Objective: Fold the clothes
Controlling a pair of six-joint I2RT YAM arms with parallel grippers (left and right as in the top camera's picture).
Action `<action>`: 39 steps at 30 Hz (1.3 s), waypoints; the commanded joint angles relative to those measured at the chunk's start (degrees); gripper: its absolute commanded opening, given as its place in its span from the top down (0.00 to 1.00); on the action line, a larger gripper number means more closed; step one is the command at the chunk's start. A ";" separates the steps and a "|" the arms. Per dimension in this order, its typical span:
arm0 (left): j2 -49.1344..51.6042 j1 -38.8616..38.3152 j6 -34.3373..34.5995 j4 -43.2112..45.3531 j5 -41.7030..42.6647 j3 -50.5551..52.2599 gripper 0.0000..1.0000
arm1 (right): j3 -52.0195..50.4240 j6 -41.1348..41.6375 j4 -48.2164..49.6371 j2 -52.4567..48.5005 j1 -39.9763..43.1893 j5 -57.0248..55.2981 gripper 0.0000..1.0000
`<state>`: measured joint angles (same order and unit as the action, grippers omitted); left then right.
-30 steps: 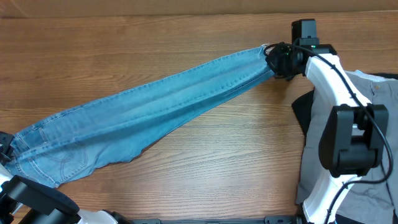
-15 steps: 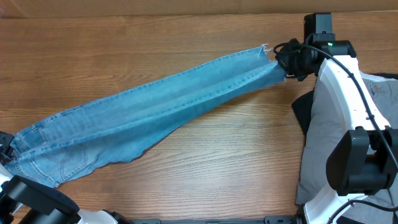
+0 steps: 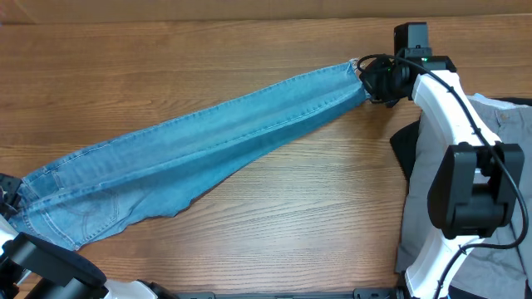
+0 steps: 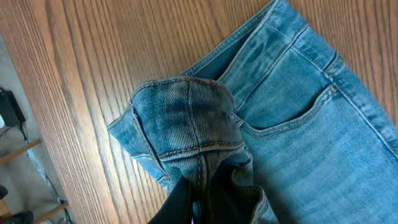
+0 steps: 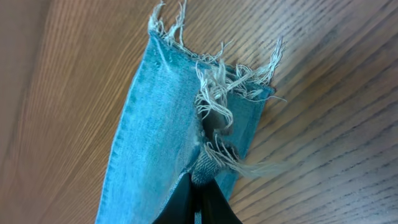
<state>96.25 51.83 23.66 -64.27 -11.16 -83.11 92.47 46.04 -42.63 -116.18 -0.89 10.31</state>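
Here the jeans (image 3: pixel 199 158) lie stretched in one long diagonal across the table (image 3: pixel 274 241), with the waist at the near left edge and the ankles at the far right. The denim is light blue. The legs lie one on the other, mostly smooth, with a loose flap sagging out along the lower edge near the middle.

The right gripper (image 3: pixel 371 81) is pressed together on the ankle end and pinches the cloth just behind the frayed hem (image 5: pixel 214 81). In the right wrist view, white threads splay out beyond the fingertips, and the leg is gathered narrow there.

The left gripper (image 4: pixel 198 200) is closed almost fully and pinches the waist end. The waistband (image 4: pixel 180 124) bunches up in a fold at its fingers. A pocket (image 4: pixel 292 106) beside the fold lies flat on the wood.

At the right edge, grey trousers (image 3: pixel 509 124) lie in a heap under the right arm. A black cloth (image 3: pixel 405 148) shows at their left side, near the ankle end but apart from it.
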 commanded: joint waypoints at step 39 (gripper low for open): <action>0.98 -3.19 -0.17 7.76 0.57 0.72 0.38 | 0.92 -16.11 -3.43 -2.21 0.48 0.28 0.00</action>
<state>96.42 48.93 23.79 -58.50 -11.44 -82.85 92.53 30.94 -45.52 -118.48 -0.78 10.31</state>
